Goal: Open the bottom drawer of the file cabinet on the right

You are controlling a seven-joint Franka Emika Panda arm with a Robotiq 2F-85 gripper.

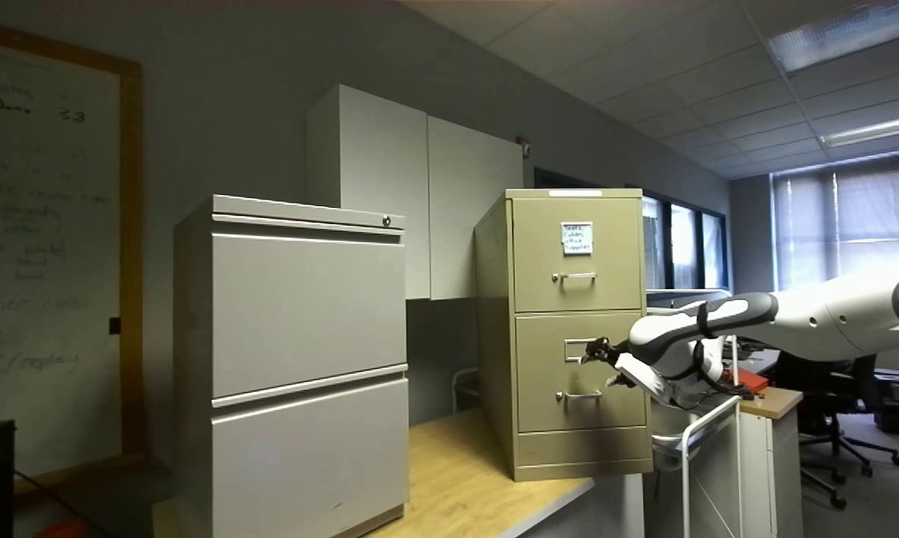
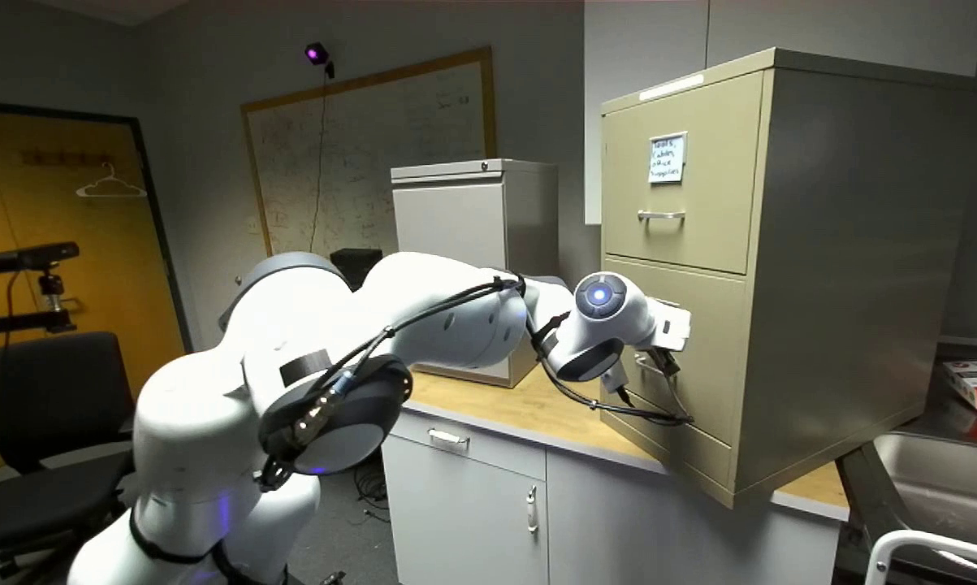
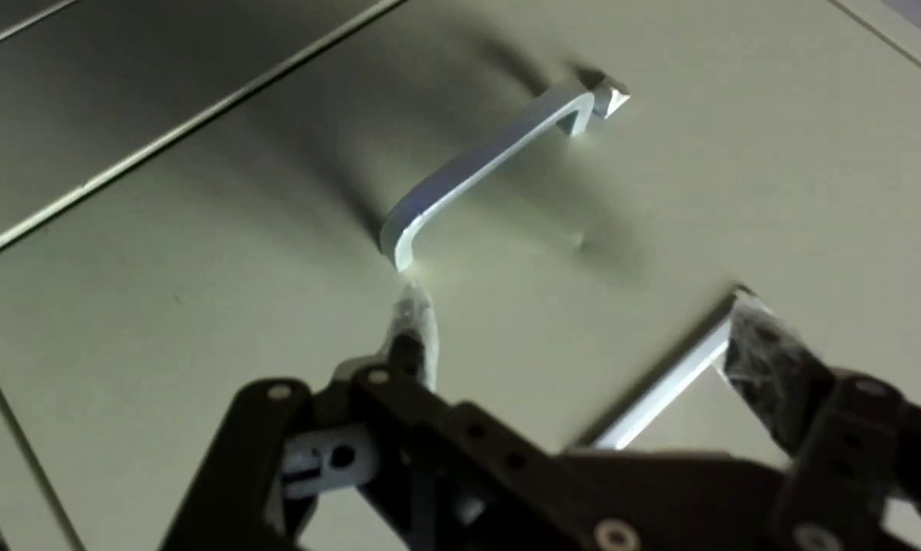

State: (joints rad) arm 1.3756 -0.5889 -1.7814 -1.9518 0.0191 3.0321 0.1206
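The end effector [image 3: 577,294] hangs in front of the file cabinet [image 1: 494,336], its two fingers [image 3: 420,325] spread wide apart. The bottom drawer [image 1: 542,366] is straight ahead of it, closed and flush with the cabinet's front. In the wrist view the drawer's handle [image 3: 491,157] lies beyond the fingers, its nearer end just beside one tip; whether they touch, I cannot tell. The other tip overlaps a corner of the label holder [image 3: 671,390], and contact there cannot be made out either. In an exterior view the handle sits a little lower than the end effector, while higher up is the upper drawer [image 1: 539,254], with a handwritten label [image 1: 577,238] and an upper handle [image 1: 580,276]. Below the end effector spreads the wooden tabletop [image 1: 464,471], which carries the file cabinet and, well off to one side, the grey cabinet [image 1: 307,314]. White wall cupboards [image 1: 382,187] hang higher than the end effector, partly hidden behind both cabinets. The white arm [image 2: 447,276] reaches in from behind the end effector, and a metal sink [image 2: 943,455] lies lower than it, on the side away from the grey cabinet.
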